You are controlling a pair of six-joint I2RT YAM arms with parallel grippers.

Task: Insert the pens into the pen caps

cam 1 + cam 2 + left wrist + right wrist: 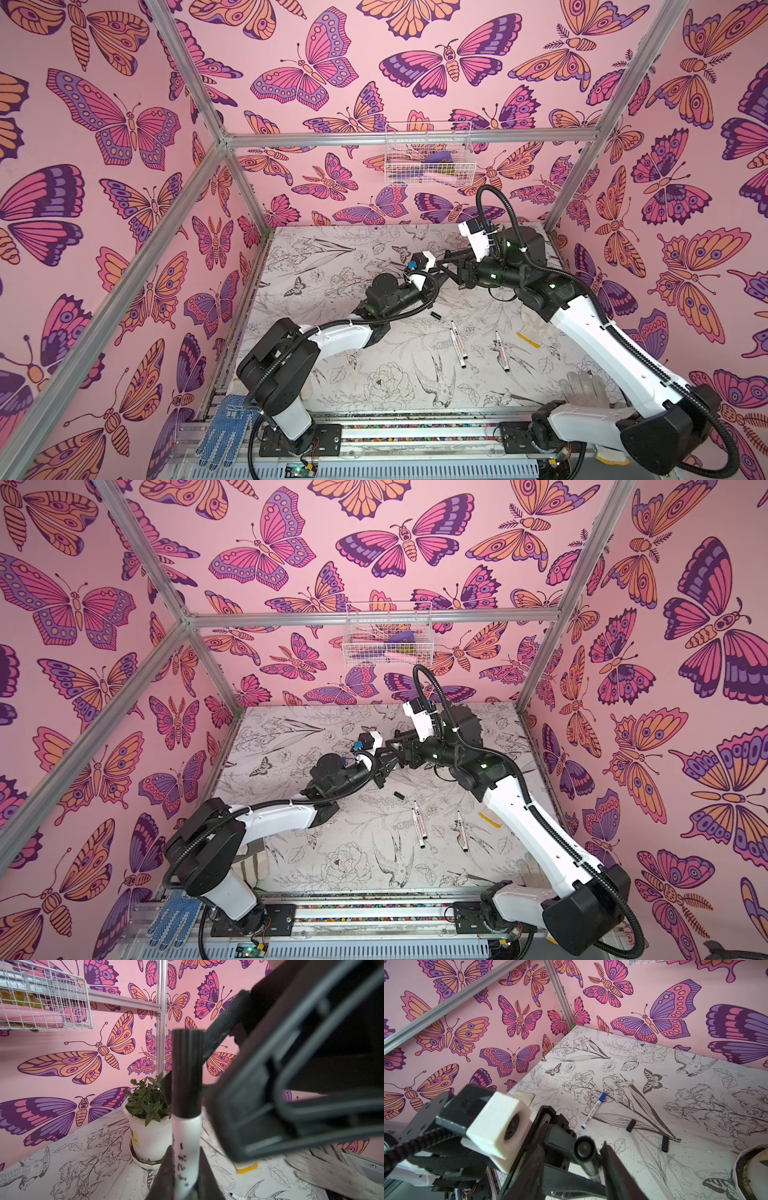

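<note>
My left gripper point(185, 1150) is shut on the white barrel of a pen point(186, 1136) whose tip end wears a black cap point(187, 1072). My right gripper point(573, 1146) is open around that cap point(586, 1157). The cap lies against one finger point(612, 1163) and a wide gap separates it from the other finger. Both grippers meet above the middle of the table point(451, 266). Three uncapped pens point(457, 343) point(501, 350) lie on the table near a loose black cap point(435, 316). A blue-capped pen point(593, 1110) and two loose black caps point(630, 1125) point(665, 1144) lie farther back.
A potted plant point(149, 1138) stands in the far right corner behind the right arm. A wire basket point(428, 153) hangs on the back wall. White gloves point(582, 390) point(536, 332) lie at the right, and a blue glove point(226, 428) at the front left rail.
</note>
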